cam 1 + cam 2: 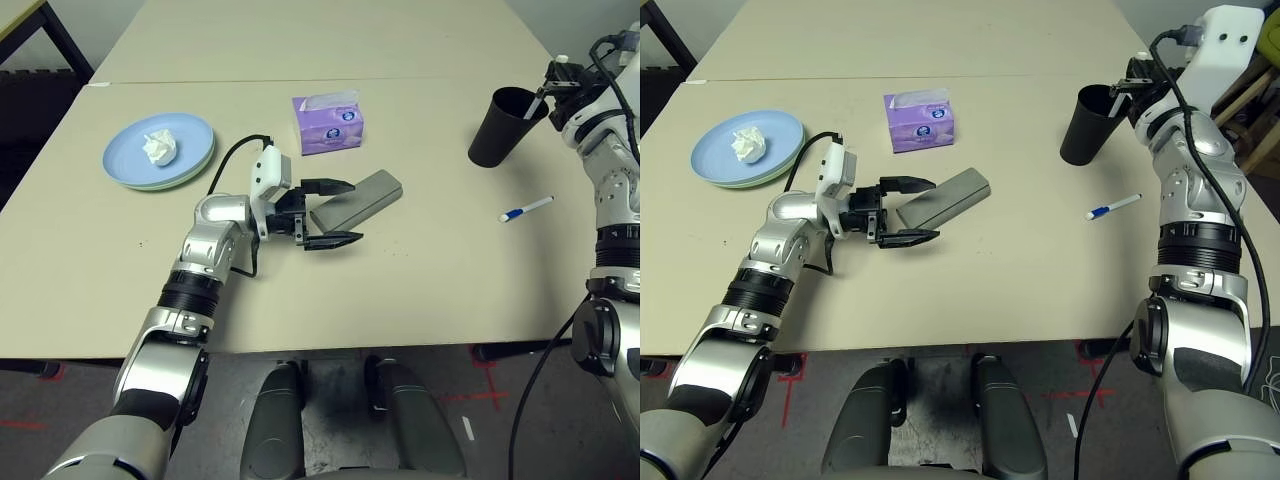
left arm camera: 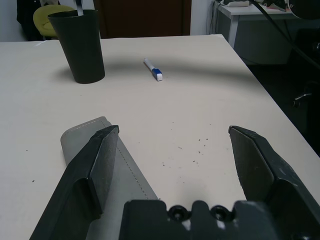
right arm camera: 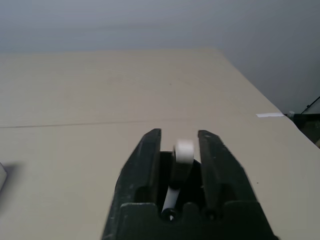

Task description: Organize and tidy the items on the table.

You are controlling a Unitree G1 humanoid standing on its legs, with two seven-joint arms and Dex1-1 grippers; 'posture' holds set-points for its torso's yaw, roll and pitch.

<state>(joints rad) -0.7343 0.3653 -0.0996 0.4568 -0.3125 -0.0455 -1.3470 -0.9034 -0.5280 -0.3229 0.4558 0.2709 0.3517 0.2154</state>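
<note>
My left gripper (image 1: 335, 212) is open, low over the table (image 1: 420, 290), its fingers on either side of the near end of the grey glasses case (image 1: 365, 196), which lies flat. In the left wrist view the case (image 2: 75, 136) sits against one finger. My right gripper (image 3: 180, 132) hovers at the rim of a black cup (image 1: 500, 128). A dark pen with a white tip (image 3: 183, 150) stands between its fingers, which are slightly parted with a gap on each side. A blue-and-white pen (image 1: 526, 209) lies on the table. The tissue wad (image 1: 159, 147) rests on the pale blue plate (image 1: 195, 135), stacked on the green plate.
A purple tissue box (image 1: 328, 122) stands just beyond the case. The plates are at the far left, the cup at the far right. A seam crosses the table behind the box. A floor drop lies past the table's near edge.
</note>
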